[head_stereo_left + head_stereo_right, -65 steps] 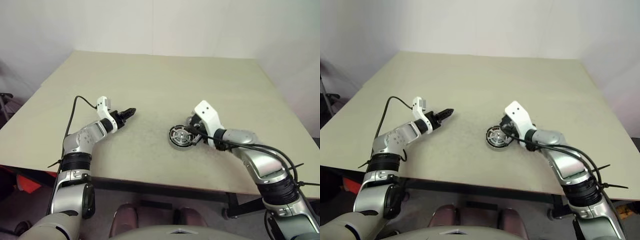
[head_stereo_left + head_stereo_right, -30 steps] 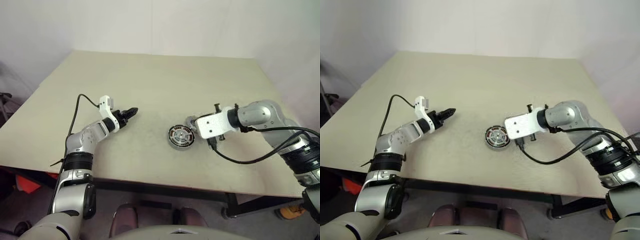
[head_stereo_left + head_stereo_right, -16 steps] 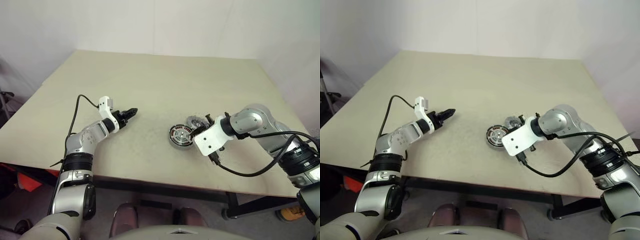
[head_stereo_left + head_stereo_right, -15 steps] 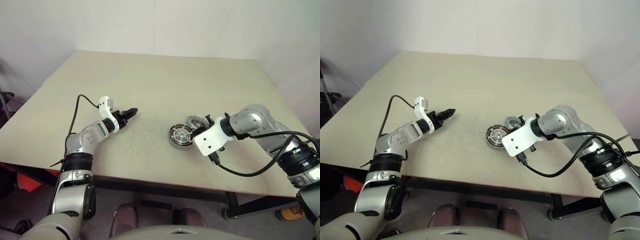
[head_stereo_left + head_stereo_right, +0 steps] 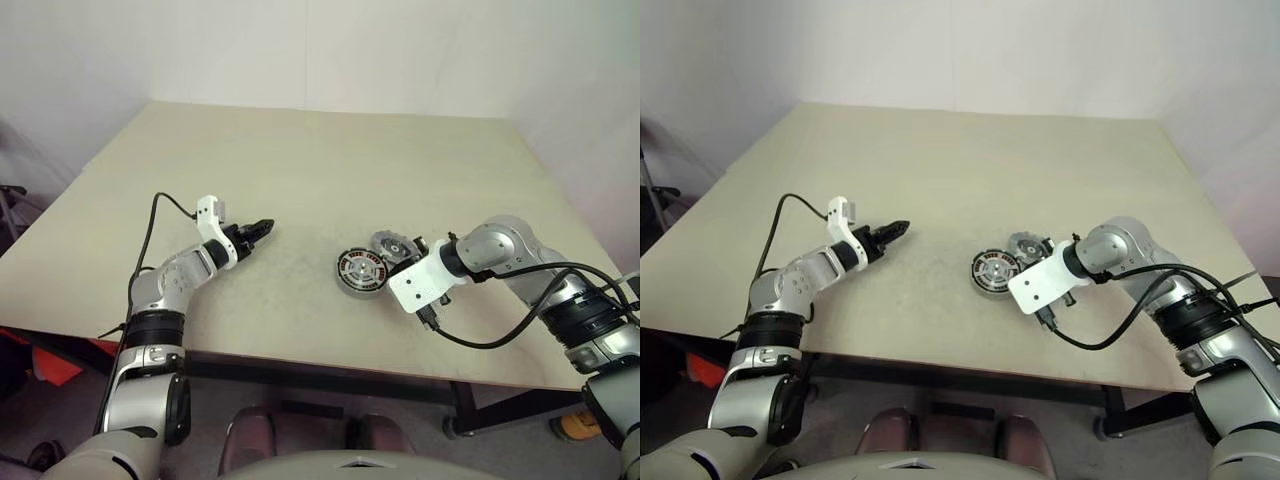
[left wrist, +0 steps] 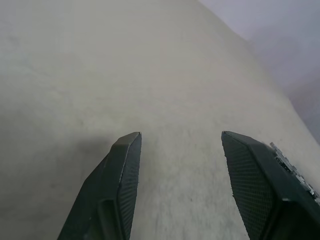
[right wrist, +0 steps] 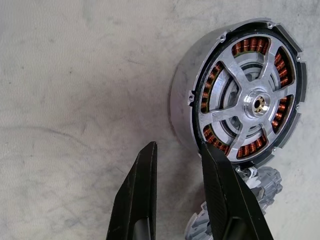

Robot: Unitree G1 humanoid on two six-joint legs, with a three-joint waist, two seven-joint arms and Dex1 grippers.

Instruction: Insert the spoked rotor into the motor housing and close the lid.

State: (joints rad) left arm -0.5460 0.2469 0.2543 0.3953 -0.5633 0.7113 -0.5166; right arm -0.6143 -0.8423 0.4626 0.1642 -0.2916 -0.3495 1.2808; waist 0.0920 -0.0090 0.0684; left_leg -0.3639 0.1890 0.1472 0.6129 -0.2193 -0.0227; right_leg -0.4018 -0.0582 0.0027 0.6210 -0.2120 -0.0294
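Two claws work over a matte beige desk [image 5: 330, 170]. The left claw [image 6: 180, 150] gapes empty; the right claw [image 7: 177, 155] stands partly open, one finger [image 7: 220, 190] against the round silver motor housing [image 7: 240, 97] with copper windings, gripping nothing.

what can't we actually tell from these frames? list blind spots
- Grey toothed part beside the motor housing: in the right wrist view, partly covered by a finger of the right gripper and cut by the frame edge; too small in the head views to identify.
- Right gripper's fingers, head views: hidden behind the white wrist mount.
- Whether the spoked rotor is fully seated: no side-on view.
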